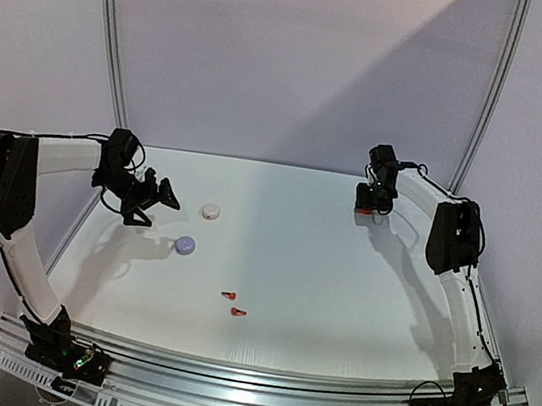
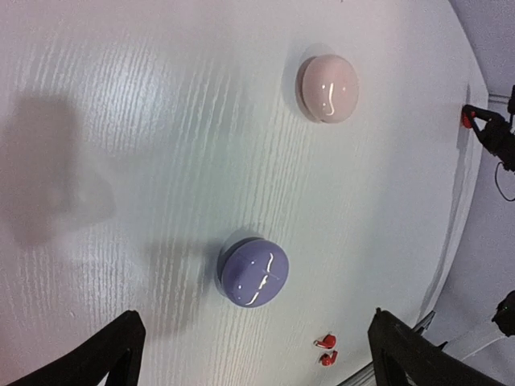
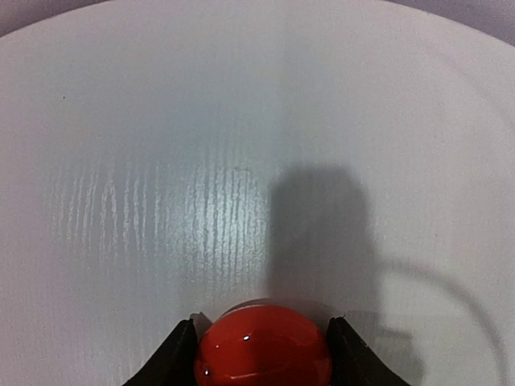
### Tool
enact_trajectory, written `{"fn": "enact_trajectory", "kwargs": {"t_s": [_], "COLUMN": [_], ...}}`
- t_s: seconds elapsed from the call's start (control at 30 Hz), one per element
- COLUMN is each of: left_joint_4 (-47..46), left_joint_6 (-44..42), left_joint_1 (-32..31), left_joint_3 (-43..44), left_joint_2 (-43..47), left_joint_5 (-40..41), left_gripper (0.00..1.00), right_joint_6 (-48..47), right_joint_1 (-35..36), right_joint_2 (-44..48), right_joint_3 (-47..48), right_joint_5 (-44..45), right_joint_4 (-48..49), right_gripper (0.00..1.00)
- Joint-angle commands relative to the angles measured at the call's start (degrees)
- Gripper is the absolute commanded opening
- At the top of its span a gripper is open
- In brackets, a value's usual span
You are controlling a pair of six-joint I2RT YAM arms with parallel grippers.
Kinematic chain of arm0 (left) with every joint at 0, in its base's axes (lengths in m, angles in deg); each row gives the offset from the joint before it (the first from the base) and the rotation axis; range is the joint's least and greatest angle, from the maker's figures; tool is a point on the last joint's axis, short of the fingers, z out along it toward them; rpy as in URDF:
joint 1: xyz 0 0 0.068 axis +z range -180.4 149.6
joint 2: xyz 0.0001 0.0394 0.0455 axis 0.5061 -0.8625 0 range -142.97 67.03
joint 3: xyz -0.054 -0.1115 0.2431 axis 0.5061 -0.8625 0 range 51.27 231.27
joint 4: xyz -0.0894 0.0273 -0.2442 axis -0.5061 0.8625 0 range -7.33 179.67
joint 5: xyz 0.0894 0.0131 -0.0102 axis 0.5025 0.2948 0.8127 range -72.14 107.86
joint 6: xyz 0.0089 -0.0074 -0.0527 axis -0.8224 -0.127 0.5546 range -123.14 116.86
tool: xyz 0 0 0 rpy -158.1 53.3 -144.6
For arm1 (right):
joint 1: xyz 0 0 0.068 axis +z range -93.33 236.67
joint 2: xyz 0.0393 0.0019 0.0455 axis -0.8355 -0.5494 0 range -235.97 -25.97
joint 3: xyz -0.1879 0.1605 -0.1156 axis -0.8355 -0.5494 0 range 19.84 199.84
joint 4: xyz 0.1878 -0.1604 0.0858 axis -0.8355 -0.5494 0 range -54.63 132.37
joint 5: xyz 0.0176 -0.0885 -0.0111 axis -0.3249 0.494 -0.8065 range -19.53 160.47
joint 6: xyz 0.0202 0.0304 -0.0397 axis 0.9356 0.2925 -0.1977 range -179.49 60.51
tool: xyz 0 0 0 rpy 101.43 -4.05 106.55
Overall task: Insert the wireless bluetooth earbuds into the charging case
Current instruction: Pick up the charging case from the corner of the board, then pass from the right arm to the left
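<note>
My right gripper (image 3: pixel 263 362) clamps the red case (image 3: pixel 261 342) at the tabletop's (image 1: pixel 339 293) far right corner, left gripper (image 2: pixel 255 315) gaping above the purple case (image 2: pixel 252 272), red earbuds (image 1: pixel 228 294) toward the near edge's middle: I should hold square and low, lift level.

Left hand (image 2: pixel 256 330) wide open over counter (image 2: pixel 121 121); lavender case (image 2: pixel 253 273) just ahead; white case (image 2: pixel 328 88) beyond; red earbuds (image 2: pixel 325 343) right of lavender.

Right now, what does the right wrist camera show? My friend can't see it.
A shiny red round case sits at the bottom edge, close between the black fingers of the right gripper. It rests on a white table, with a dark shadow stretching above it.
</note>
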Motion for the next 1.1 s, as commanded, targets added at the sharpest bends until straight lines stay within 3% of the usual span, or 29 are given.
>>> {"fn": "enact_trajectory", "kwargs": {"t_s": [0.0, 0.17, 0.33, 0.53, 0.7, 0.9, 1.07], "left_joint_4": [0.0, 0.7, 0.0, -14.1, -33.3, -35.7, -34.0], "left_joint_6": [-2.2, -8.7, -16.1, -15.5, -8.7, -4.1, -6.1], "left_joint_1": [0.7, 0.7, 0.5, -2.0, -8.5, -16.3, -20.4], "left_joint_3": [3.0, 7.1, 11.0, 8.3, -0.1, 5.0, 7.0], "left_joint_2": [-0.2, 1.8, 7.8, 19.7, 30.4, 31.4, 32.3], "left_joint_5": [-1.1, -1.0, -5.1, -16.2, -17.5, -17.6, -20.2], "left_gripper": [0.99, 0.97, 0.96, 0.94, 0.96, 0.96, 0.96], "right_joint_6": [0.4, -0.1, -6.7, -17.8, -23.4, -32.3, -40.8], "right_joint_1": [-0.1, 0.4, 5.1, 17.3, 29.9, 44.2, 51.9], "right_joint_2": [0.6, 10.1, 30.7, 54.5, 62.6, 63.8, 60.4], "right_joint_3": [-3.3, -11.7, -30.3, -52.1, -55.2, -53.3, -48.7], "right_joint_5": [-3.0, -3.0, -1.0, -1.2, 3.7, 10.4, 18.1], "right_joint_4": [1.7, 8.7, 25.4, 48.2, 51.8, 55.2, 54.0], "right_gripper": [0.36, 0.29, 0.28, 0.27, 0.26, 0.25, 0.25]}}
